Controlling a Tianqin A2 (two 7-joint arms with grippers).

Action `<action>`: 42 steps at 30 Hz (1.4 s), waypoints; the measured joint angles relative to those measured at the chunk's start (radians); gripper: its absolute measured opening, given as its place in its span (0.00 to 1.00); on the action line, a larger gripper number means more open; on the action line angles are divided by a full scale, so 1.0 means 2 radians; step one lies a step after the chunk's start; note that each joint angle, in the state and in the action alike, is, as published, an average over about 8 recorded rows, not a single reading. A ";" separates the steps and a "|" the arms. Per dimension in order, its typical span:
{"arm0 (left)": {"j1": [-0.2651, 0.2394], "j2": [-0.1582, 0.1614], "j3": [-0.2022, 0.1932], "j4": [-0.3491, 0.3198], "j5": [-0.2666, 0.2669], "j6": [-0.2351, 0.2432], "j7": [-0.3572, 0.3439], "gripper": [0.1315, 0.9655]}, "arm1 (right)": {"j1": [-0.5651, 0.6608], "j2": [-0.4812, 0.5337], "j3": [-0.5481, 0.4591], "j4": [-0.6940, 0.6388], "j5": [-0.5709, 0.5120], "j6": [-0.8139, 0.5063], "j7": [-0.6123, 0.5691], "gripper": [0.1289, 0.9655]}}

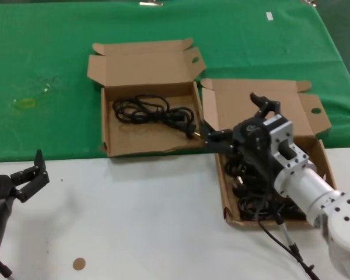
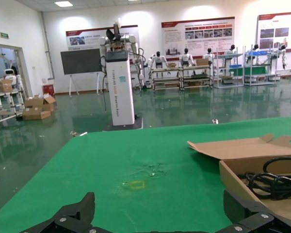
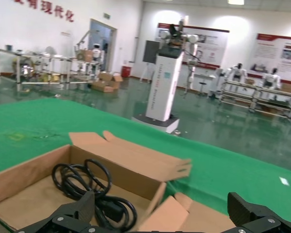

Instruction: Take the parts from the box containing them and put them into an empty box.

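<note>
Standing over two open cardboard boxes on the green cloth and the white table, right arm working, left arm waiting.

Lying side by side: the left-hand box (image 1: 111,137), ragged along its front wall, already holding one coiled cord (image 1: 154,111); the right-hand box (image 1: 223,195), straight-walled, still holding a heap of black cords (image 1: 251,204) under the arm. Hovering over the left side of the right-hand box: right gripper (image 1: 236,119), fingers spread wide, gripping nothing. Lying below and behind those fingers, toward the robot's body: the remaining cords, loosely coiled, no clear long axis readable. Judging the right arm far nearer to that heap. Resting low over the white table at near left: left gripper (image 1: 29,175), fingers parted and empty, well apart from both boxes.
</note>
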 joint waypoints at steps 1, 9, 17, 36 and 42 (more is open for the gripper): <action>0.000 0.000 0.000 0.000 0.000 0.000 0.000 0.86 | -0.006 0.001 0.003 0.004 0.004 0.003 -0.001 1.00; 0.000 0.000 0.000 0.000 0.000 0.000 0.000 0.97 | -0.049 0.005 0.024 0.037 0.040 0.031 -0.011 1.00; 0.000 0.000 0.000 0.000 0.000 0.000 0.000 1.00 | -0.093 0.010 0.045 0.070 0.075 0.058 -0.020 1.00; 0.000 0.000 0.000 0.000 0.000 0.000 0.000 1.00 | -0.130 0.014 0.063 0.098 0.105 0.081 -0.028 1.00; 0.000 0.000 0.000 0.000 0.000 0.000 0.000 1.00 | -0.130 0.014 0.063 0.098 0.105 0.081 -0.028 1.00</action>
